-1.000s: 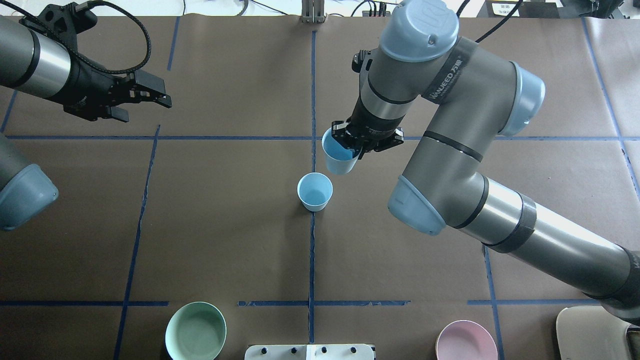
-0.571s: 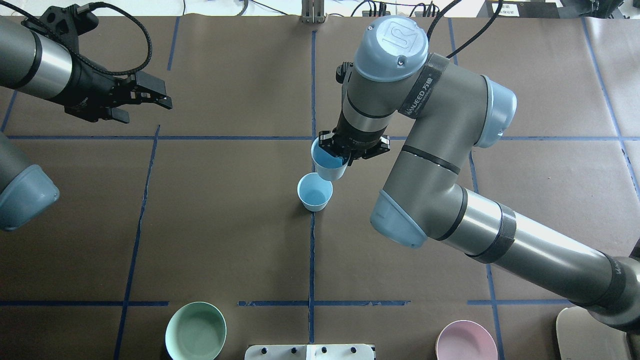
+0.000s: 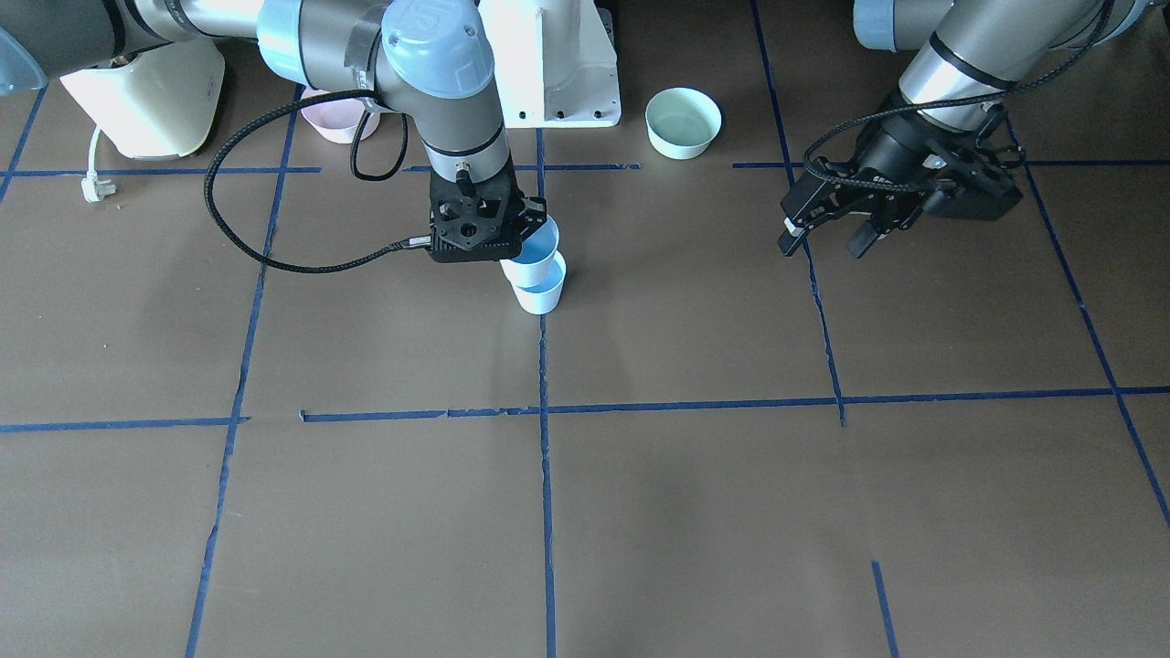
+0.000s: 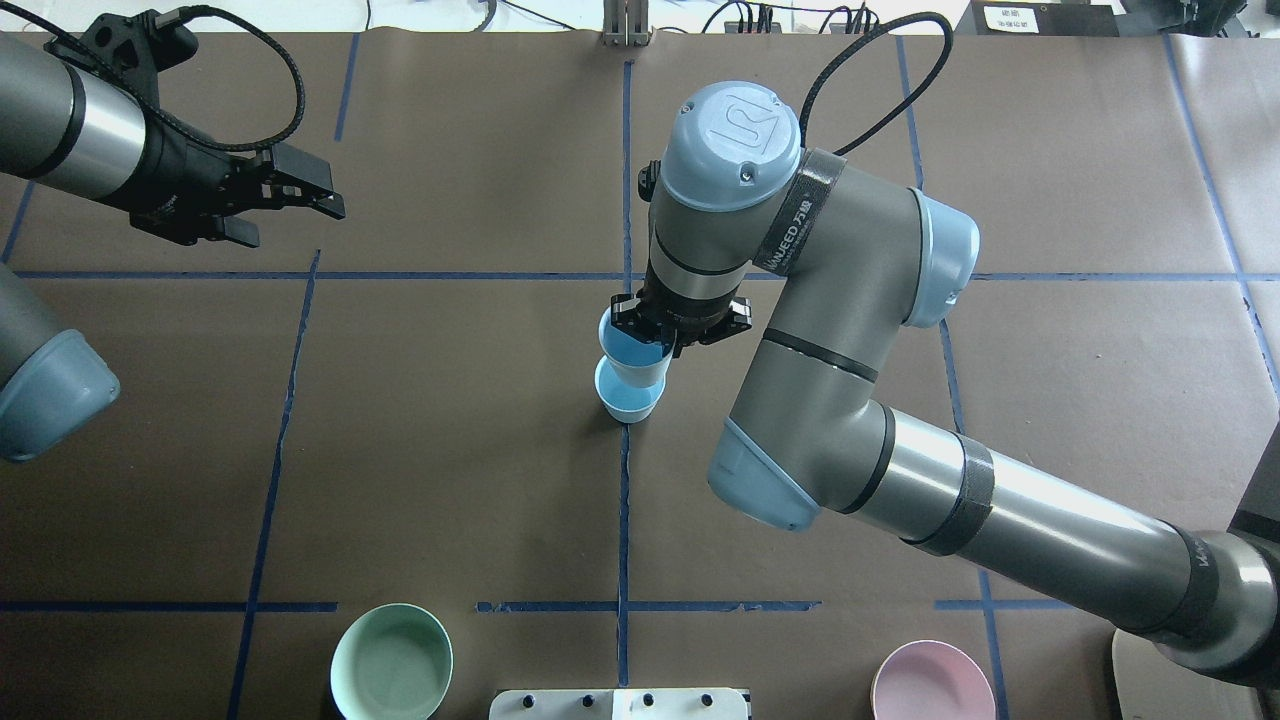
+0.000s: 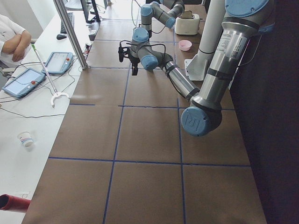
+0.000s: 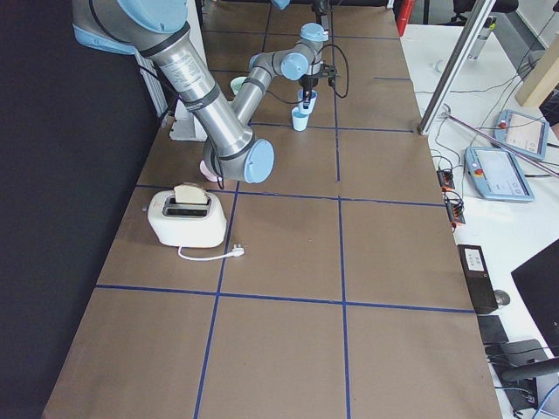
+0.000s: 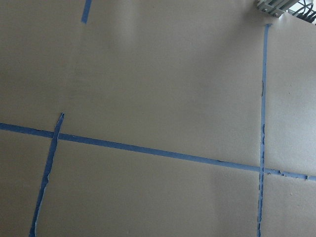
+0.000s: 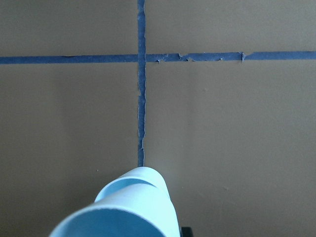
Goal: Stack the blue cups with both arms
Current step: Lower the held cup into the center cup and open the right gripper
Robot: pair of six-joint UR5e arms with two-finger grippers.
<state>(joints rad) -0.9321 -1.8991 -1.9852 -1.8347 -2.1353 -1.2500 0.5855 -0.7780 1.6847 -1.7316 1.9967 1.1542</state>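
Observation:
One pale blue cup [image 4: 628, 404] stands upright on the table's centre tape line; it also shows in the front view [image 3: 541, 294]. My right gripper [image 4: 658, 338] is shut on the rim of the second blue cup [image 4: 630, 352] and holds it tilted directly over the standing cup. Its base is at or just inside the standing cup's mouth [image 3: 533, 254]. The right wrist view shows the held cup [image 8: 128, 219] at the bottom edge. My left gripper [image 4: 290, 212] is open and empty, hovering far off at the back left [image 3: 823, 236].
A mint-green bowl [image 4: 391, 662] and a pink bowl [image 4: 932, 682] sit at the table's near edge beside the white pedestal [image 3: 548, 64]. A cream toaster [image 6: 186, 216] stands on the robot's right side. Blue tape lines grid the brown table.
My right arm has carried the held cup left and nearer, from beside the standing cup to right over it, and lower. The left arm has not moved.

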